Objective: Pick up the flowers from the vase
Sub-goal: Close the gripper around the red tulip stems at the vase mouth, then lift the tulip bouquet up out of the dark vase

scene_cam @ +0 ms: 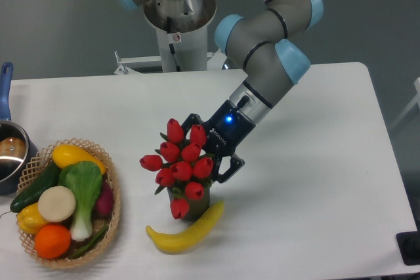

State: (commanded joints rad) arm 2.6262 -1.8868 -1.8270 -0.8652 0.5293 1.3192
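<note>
We see the black two-finger gripper (205,152) pressed in against the right side of the bunch of red tulip buds with dark green leaves (178,162). One finger shows above the blooms and the other (223,167) curves down at their lower right, so the jaws stand apart around the bunch; we cannot tell whether they touch the stems, which the blooms hide. The flowers stand in the short dark grey-green ribbed vase (190,205), just below and left of the gripper. Touching or nearly touching the vase's base, a yellow banana (187,231) lies slantwise in front of it. Far to the gripper's left sits a woven basket (113,196) heaped with vegetables and fruit, and beyond it, at the table's left edge, a metal pot with a blue handle (9,152). The white table (315,181) lies bare to the gripper's right and behind it. The grey arm with pale blue joint caps (266,50) slopes down from the upper right, its wrist angled down-left toward the flowers.
</note>
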